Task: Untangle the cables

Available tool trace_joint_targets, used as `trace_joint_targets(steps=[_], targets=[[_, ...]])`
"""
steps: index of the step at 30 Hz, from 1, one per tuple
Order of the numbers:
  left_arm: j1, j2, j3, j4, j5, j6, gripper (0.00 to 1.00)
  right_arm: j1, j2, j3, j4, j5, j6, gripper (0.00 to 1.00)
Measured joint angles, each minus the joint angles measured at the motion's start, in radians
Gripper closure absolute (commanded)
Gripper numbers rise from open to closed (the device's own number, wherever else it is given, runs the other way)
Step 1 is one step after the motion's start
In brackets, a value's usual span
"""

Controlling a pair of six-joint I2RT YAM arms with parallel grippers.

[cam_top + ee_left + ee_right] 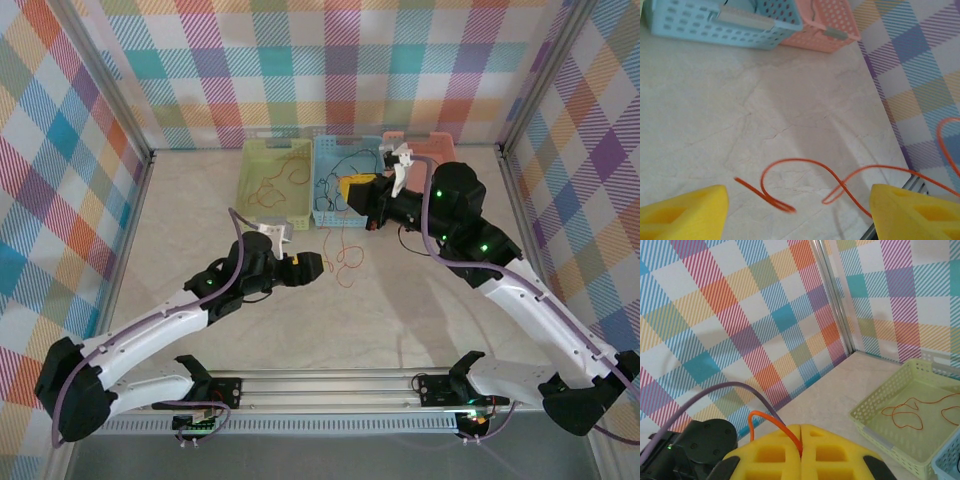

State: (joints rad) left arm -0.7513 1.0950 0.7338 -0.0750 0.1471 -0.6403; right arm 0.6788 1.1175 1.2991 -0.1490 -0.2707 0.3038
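Risk: orange cable (756,416) pinched in pressed-together right tool (801,442), its loops ahead of spread left tool (800,215) may tighten if yanked.

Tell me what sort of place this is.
Probably a staged robot test cell, not a home: plaid panel walls on a metal frame, two arms bolted to a rail, pastel baskets on a marble-look table.

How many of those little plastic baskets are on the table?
3, in a row by the far wall: the green basket on the left, the blue basket in the middle, and the pink basket on the right, partly hidden behind the right arm.
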Motion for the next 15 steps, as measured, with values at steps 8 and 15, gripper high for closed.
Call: trace_joint_targets(steps=[8, 15], targets=[[0.0, 0.13, 0.0, 0.016, -0.003, -0.131, 0.41, 0.0, 0.006, -0.011, 0.018, -0.004, 0.007, 1.0], [-0.011, 0.208, 0.004, 0.093, 0.028, -0.184, 0.44, 0.0, 0.005, -0.015, 0.021, -0.01, 0.01, 1.0]])
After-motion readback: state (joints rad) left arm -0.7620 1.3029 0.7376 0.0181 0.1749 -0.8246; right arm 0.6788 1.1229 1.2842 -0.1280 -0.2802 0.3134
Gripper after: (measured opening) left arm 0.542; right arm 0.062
